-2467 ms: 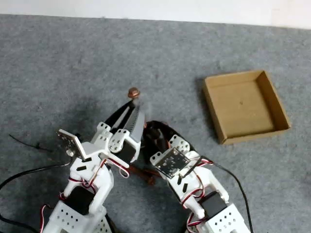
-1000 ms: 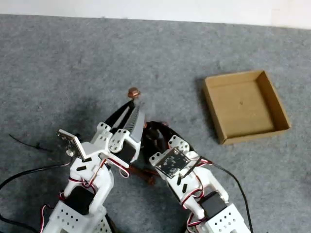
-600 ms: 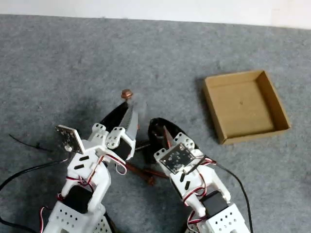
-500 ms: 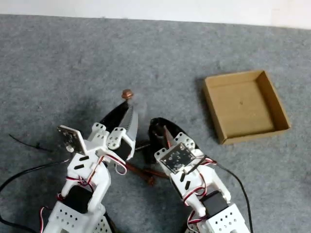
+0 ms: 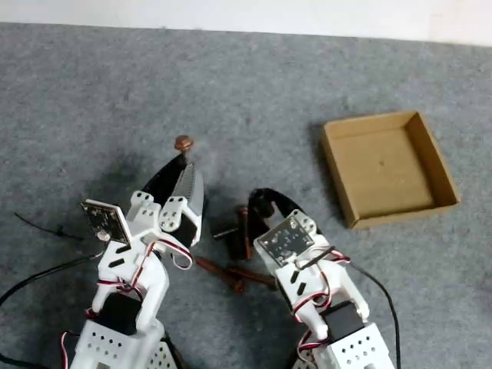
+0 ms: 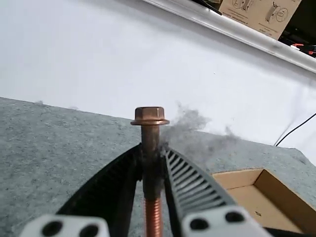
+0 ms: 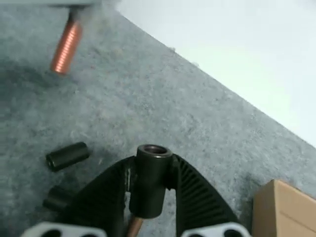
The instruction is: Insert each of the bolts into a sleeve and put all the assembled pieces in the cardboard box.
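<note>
My left gripper [image 5: 184, 163] is shut on a copper bolt [image 5: 183, 144], held upright with its hex head above the fingertips [image 6: 149, 116]. In the left wrist view the gripper [image 6: 150, 150] clamps the shank. My right gripper [image 5: 259, 203] sits to its right, shut on a black sleeve [image 7: 150, 175] that stands with its bore facing up between the fingers [image 7: 195, 190]. The bolt's threaded end [image 7: 66, 46] hangs apart from the sleeve in the right wrist view. The cardboard box [image 5: 384, 165] lies open at the right with nothing in it.
Between the arms on the grey carpet lie a loose black sleeve [image 5: 224, 230] and copper bolts [image 5: 245, 231] [image 5: 220, 274]. Two loose sleeves [image 7: 67, 155] [image 7: 58, 197] show in the right wrist view. A black cable [image 5: 42, 227] trails at the left.
The two grippers were close together; they have drawn apart. The left gripper swung left with the bolt, and the right gripper shifted right with the sleeve.
</note>
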